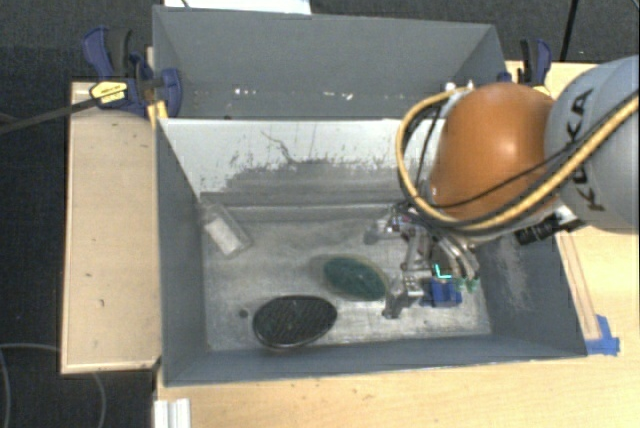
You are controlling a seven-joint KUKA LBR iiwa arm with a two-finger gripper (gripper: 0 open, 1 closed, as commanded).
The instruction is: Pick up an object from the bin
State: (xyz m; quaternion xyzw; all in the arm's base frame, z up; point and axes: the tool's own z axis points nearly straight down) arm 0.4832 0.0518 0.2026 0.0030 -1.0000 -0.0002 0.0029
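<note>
1. The black oval brush lies at the lower left of the bin. It is best left alone.
2. The gripper hangs low, right of the middle. I cannot tell if it is open or closed.
3. The green oval thing lies just left of it. I think the gripper should sit over its middle, then squeeze gently.
4. The small clear block lies higher up on the left, well apart.

Grey KUKA arm enters from right, round orange wrist cover looped by black-and-yellow cables, metal two-finger gripper hanging low, pointing downward below the cover.
</note>
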